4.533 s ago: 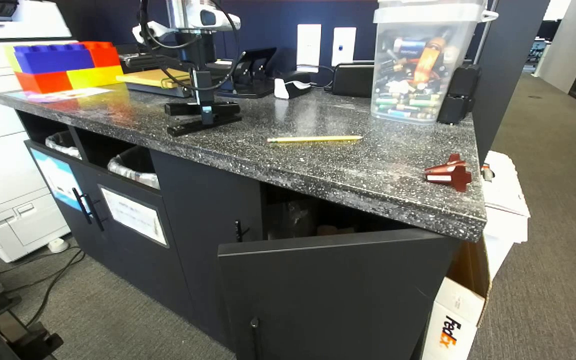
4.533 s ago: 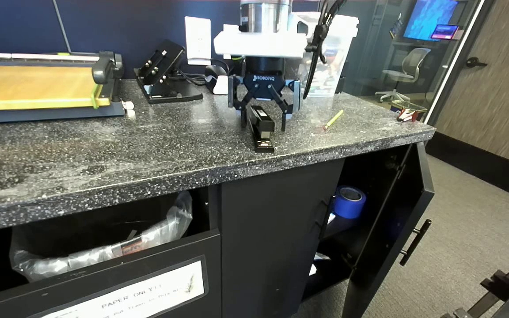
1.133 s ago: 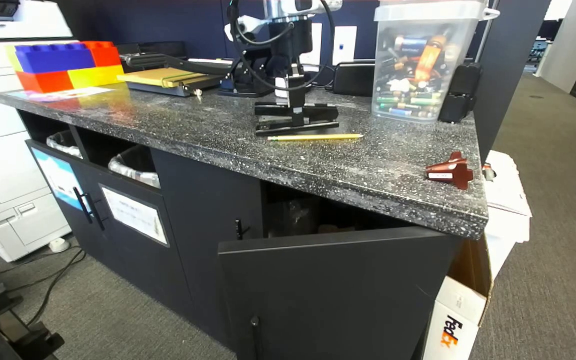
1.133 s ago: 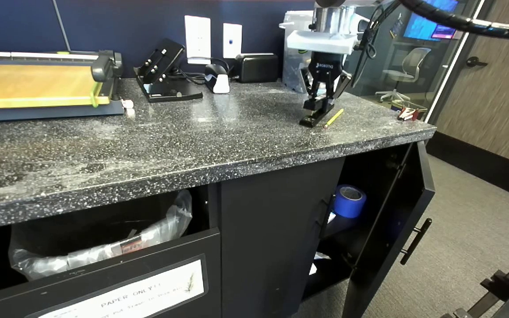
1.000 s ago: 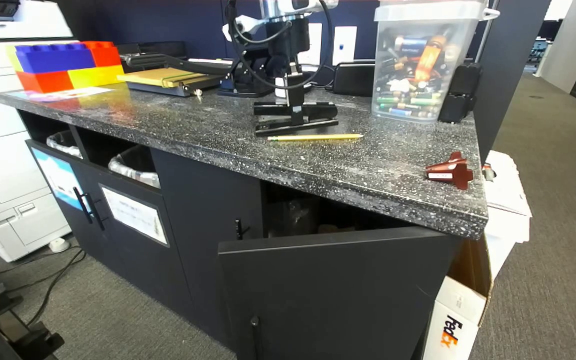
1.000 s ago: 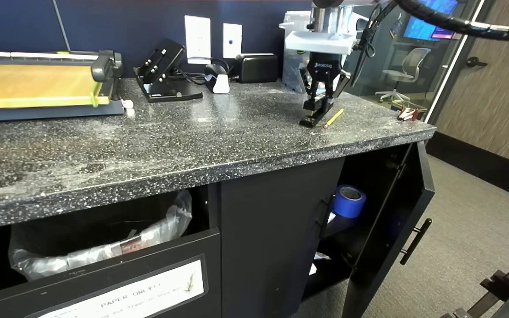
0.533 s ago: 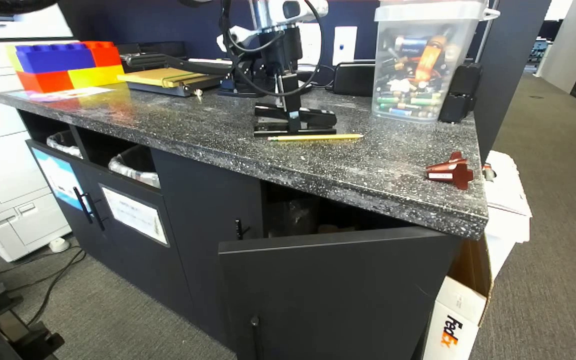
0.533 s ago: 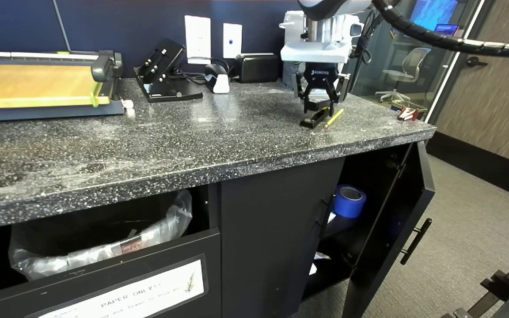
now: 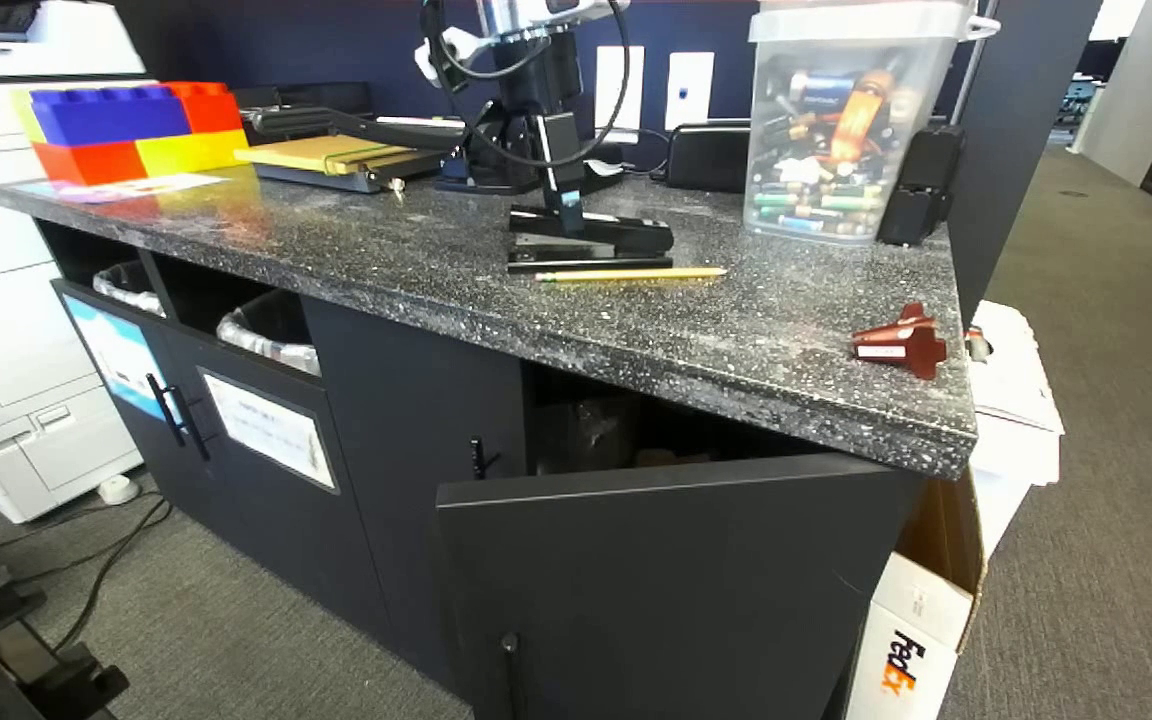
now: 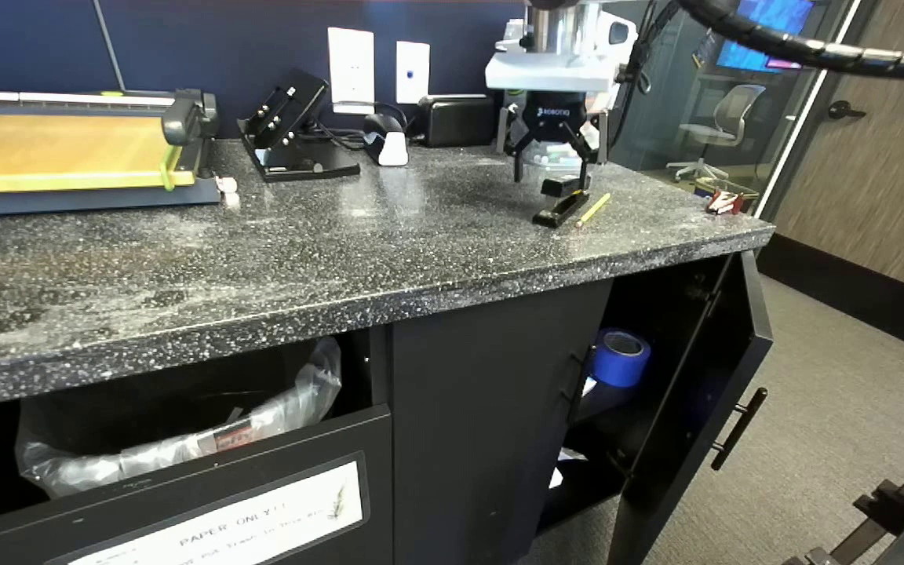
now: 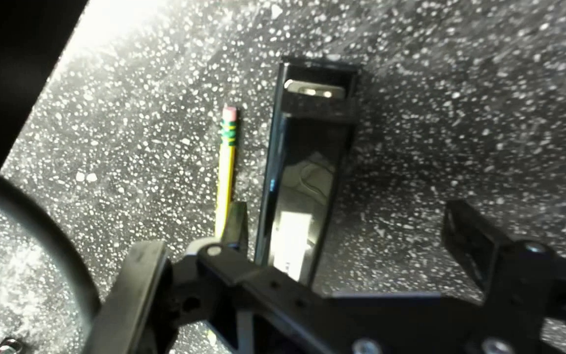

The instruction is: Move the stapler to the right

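**Gripper (image 10: 551, 176) lifting and spreading, stapler (image 11: 307, 164) staying put**

Compared with half a second ago, your gripper is riding higher in both exterior views and its jaws are standing farther apart; the stapler is lying just where it was.

You are holding nothing: the jaws are gaping wide, and the stapler is resting on the counter (image 10: 421, 259) below them.

Your coming move is turning on one offset. Beneath the gripper, the stapler is sitting inside the jaws' span but well off centre: in the wrist view it is lying just beside the nearer finger (image 11: 237, 222), while the farther finger (image 11: 469, 233) is hanging well apart from it. Its long axis is running across the line from finger to finger, roughly alongside the pencil (image 11: 224, 182), which is lying just past that nearer finger. Whether the nearer finger is touching anything, these views are not telling you.

By the look of it, you are finishing the release, with the shift to the right probably done. You are likely wanting a straight upward withdrawal: sliding away from the pencil while low would be risking the nearer finger catching the stapler's flank and dragging it back.
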### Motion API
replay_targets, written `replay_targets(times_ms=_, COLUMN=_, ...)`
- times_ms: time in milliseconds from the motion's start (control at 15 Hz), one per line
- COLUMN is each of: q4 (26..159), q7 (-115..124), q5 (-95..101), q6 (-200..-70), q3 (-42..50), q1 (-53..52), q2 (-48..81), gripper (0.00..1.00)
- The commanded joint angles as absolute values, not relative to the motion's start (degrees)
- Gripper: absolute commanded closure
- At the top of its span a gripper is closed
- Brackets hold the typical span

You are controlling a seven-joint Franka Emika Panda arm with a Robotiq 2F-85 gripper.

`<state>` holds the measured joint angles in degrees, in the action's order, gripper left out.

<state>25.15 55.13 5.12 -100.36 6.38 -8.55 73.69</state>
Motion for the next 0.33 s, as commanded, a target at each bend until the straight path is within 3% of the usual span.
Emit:
replay_targets(times_ms=0, q4=25.9, q7=48.1, q5=1.0, q6=-94.4, q3=1.8, q1=-7.7, q2=68.3, gripper=0.00)
replay_targets(times_ms=133, q4=26.5, q7=45.3, q5=-1.2, q6=-88.8, q3=0.1, q1=-6.8, q2=65.0, gripper=0.00)
replay_targets(times_ms=267, q4=25.9, q7=47.7, q5=0.1, q6=-91.6, q3=2.0, q1=-7.9, q2=66.7, gripper=0.00)
